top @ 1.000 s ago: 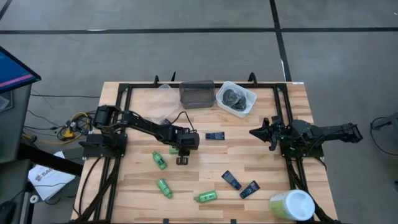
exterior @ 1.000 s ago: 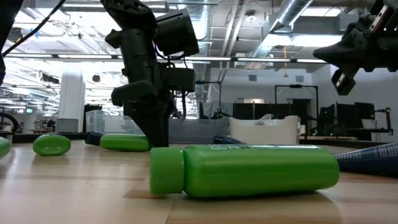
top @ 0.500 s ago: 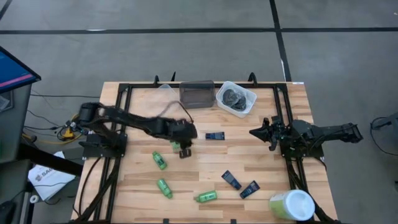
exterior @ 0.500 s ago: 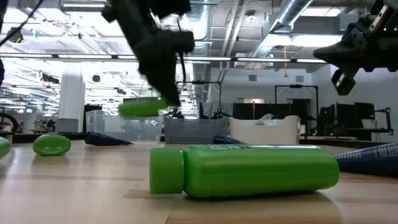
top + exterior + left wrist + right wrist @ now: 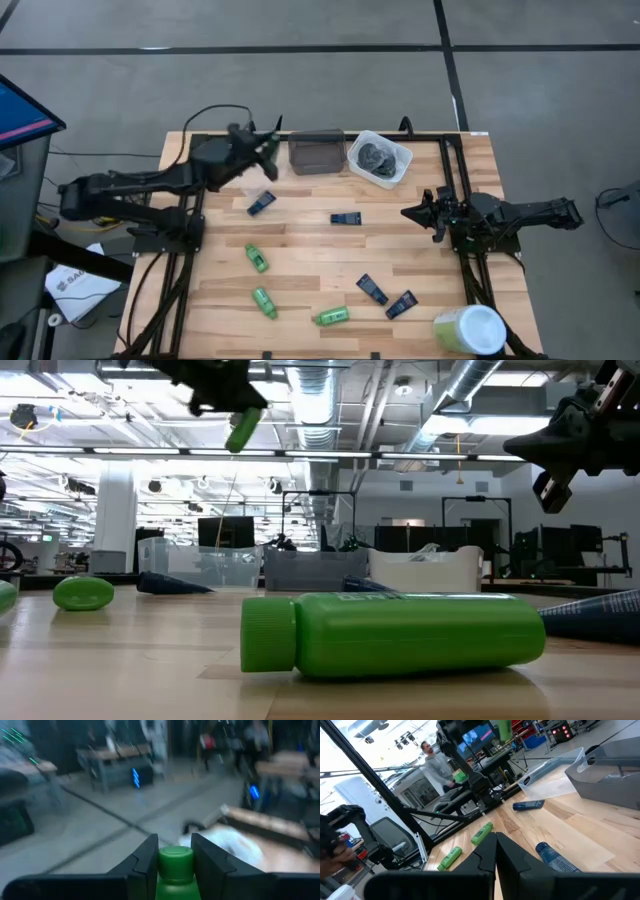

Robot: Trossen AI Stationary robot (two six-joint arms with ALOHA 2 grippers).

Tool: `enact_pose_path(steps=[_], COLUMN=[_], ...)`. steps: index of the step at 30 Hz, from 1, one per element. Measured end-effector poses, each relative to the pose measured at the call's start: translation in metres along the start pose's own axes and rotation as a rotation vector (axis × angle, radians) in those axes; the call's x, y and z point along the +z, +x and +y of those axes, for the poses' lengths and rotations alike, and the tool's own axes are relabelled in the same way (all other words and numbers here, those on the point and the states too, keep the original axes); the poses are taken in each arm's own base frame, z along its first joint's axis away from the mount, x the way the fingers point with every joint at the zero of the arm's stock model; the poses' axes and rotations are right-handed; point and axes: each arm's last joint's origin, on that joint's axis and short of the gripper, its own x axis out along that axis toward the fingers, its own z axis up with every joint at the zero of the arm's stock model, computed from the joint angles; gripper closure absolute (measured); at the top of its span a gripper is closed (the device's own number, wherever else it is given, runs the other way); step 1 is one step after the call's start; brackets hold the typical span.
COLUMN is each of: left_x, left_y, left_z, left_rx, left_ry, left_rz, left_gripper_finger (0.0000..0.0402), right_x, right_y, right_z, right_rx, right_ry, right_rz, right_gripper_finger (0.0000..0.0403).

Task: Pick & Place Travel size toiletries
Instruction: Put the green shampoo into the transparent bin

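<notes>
My left gripper [image 5: 175, 857] clenched on a green bottle [image 5: 175, 867] high over the table's far-left side, beside the dark tub [image 5: 316, 150], white tub [image 5: 380, 159] holding grey lumps [image 5: 376, 156], right gripper [image 5: 408, 212] fingers pressed together, idle.

Left tool [image 5: 268, 152] raised, clamped; right tool [image 5: 408, 212] closed.

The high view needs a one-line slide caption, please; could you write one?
Left gripper carries a green bottle near the clear tub; right gripper waits.
</notes>
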Motion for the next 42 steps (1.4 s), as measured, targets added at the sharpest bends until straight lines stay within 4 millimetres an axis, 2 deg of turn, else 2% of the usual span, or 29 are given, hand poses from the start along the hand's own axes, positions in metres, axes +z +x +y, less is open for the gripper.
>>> enact_pose_path(steps=[4, 7, 11, 13, 19, 25, 31, 36, 39, 42], left_x=[-0.03, -0.059, -0.097, -0.109, -0.135, -0.167, -0.188, -0.19, -0.189, -0.188], left_y=[-0.008, -0.01, -0.007, -0.003, 0.013, 0.026, 0.03, 0.03, 0.029, 0.027], left_z=[0.023, 0.035, 0.049, 0.056, 0.077, 0.086, 0.085, 0.085, 0.085, 0.085], left_rx=[0.068, 0.118, 0.191, 0.232, 0.283, 0.222, 0.17, 0.166, 0.173, 0.17], left_ry=[-0.061, -0.086, -0.07, -0.069, -0.042, -0.12, -0.113, -0.113, -0.108, -0.093], left_rz=[-0.127, -0.154, -0.062, -0.018, 0.105, 0.265, 0.396, 0.42, 0.42, 0.422], left_gripper_finger=[0.0316, 0.0316, 0.0315, 0.0315, 0.0315, 0.0315, 0.0315, 0.0313, 0.0292, 0.0253], right_x=[0.0, 0.0, 0.0, 0.0, 0.0, 0.0, 0.0, 0.0, 0.0, 0.0], right_y=[0.0, 0.0, 0.0, 0.0, 0.0, 0.0, 0.0, 0.0, 0.0, 0.0], right_z=[0.0, 0.0, 0.0, 0.0, 0.0, 0.0, 0.0, 0.0, 0.0, 0.0], right_rx=[-0.001, -0.001, -0.001, -0.002, -0.003, -0.003, -0.003, -0.003, -0.003, -0.003], right_ry=[0.0, 0.0, 0.0, 0.0, 0.0, 0.0, 0.0, 0.0, 0.0, 0.0], right_rz=[0.0, 0.0, -0.001, -0.001, -0.002, -0.002, -0.002, -0.002, -0.002, -0.002], right_gripper_finger=[0.0403, 0.0403, 0.0403, 0.0403, 0.0403, 0.0403, 0.0403, 0.0403, 0.0403, 0.0403])
